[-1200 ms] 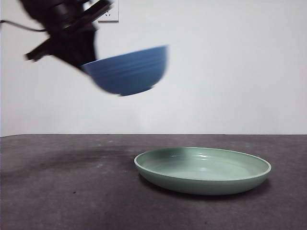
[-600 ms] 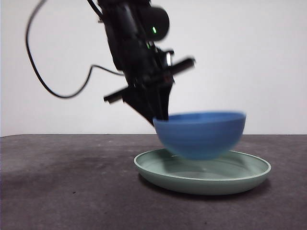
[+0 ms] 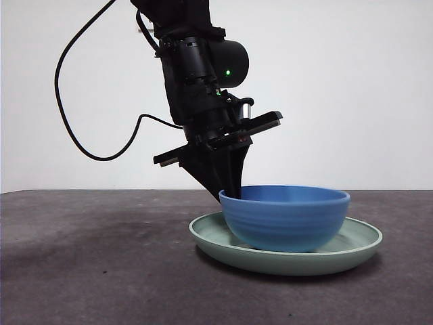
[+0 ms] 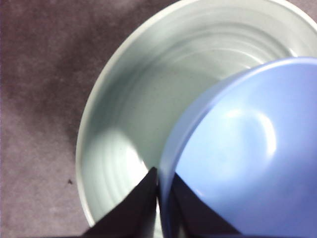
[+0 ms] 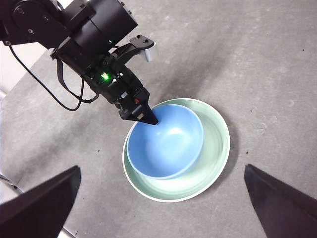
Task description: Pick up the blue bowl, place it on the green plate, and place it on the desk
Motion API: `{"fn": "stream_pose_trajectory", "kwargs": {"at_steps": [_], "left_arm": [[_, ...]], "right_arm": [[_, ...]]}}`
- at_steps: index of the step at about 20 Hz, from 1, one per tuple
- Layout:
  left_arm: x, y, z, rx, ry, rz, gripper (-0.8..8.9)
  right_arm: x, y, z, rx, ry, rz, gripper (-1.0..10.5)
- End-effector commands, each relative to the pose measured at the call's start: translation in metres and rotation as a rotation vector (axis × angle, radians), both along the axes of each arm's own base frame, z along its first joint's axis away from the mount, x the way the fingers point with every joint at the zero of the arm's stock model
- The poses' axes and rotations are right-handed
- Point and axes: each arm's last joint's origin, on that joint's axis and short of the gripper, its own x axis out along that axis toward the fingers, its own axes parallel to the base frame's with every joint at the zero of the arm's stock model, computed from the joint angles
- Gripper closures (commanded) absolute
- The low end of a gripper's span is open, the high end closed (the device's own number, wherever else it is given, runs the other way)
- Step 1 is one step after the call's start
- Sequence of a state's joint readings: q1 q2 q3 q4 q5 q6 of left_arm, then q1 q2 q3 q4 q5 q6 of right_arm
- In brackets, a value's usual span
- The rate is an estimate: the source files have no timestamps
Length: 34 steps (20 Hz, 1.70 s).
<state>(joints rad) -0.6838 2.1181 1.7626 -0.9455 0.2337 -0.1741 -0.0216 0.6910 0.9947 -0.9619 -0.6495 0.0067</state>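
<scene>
Lab bench: bare white wall (image 3: 352, 95), desk (image 3: 95, 271).

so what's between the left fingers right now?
The blue bowl rim: one of the fingers outside, one inside, as the left wrist view shows. The bowl sits in the green plate.

Blue bowl (image 5: 166, 141) inside green plate (image 5: 213, 148) on desk (image 5: 267, 64), left claw (image 5: 146, 118) pinching its rim.
</scene>
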Motion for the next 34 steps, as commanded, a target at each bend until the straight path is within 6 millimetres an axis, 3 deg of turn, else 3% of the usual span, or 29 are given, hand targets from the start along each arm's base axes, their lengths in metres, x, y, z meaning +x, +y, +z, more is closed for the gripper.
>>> {"fn": "stream_pose_trajectory", "kwargs": {"at_steps": [1,6,8,11,14,17,22,24,27,34], "left_arm": [[0.005,-0.007,-0.003,-0.009,-0.018,-0.012,6.37],[0.011,-0.004,0.010,-0.022,-0.034,0.001,3.28],[0.015,0.000,0.034,-0.053,-0.075,0.011,2.50],[0.007,0.016,0.081,-0.114,-0.172,0.001,2.51],[-0.015,0.044,0.142,-0.192,-0.295,0.009,2.50],[-0.051,0.078,0.200,-0.266,-0.432,0.002,2.50],[-0.118,0.127,0.259,-0.312,-0.590,-0.064,2.50],[-0.144,0.143,0.273,-0.336,-0.630,-0.073,2.50],[-0.177,0.166,0.276,-0.350,-0.662,-0.078,2.50],[-0.243,0.211,0.224,-0.381,-0.748,-0.098,2.51]], "right_arm": [[0.000,0.000,0.006,-0.007,-0.024,0.001,4.0],[0.000,0.000,0.006,0.000,-0.022,0.005,4.0],[0.000,0.000,0.006,0.000,-0.022,0.004,4.0],[0.000,0.000,0.006,0.000,-0.022,0.004,4.0],[0.000,0.000,0.006,0.000,-0.022,0.004,4.0],[-0.001,0.000,0.006,0.004,-0.011,0.000,4.0],[-0.002,0.000,0.003,0.024,0.040,-0.018,4.0],[-0.003,0.000,0.002,0.028,0.058,-0.023,4.0],[-0.004,0.000,0.001,0.029,0.079,-0.028,4.0],[-0.002,0.000,0.000,0.059,0.121,-0.051,4.0]]}}
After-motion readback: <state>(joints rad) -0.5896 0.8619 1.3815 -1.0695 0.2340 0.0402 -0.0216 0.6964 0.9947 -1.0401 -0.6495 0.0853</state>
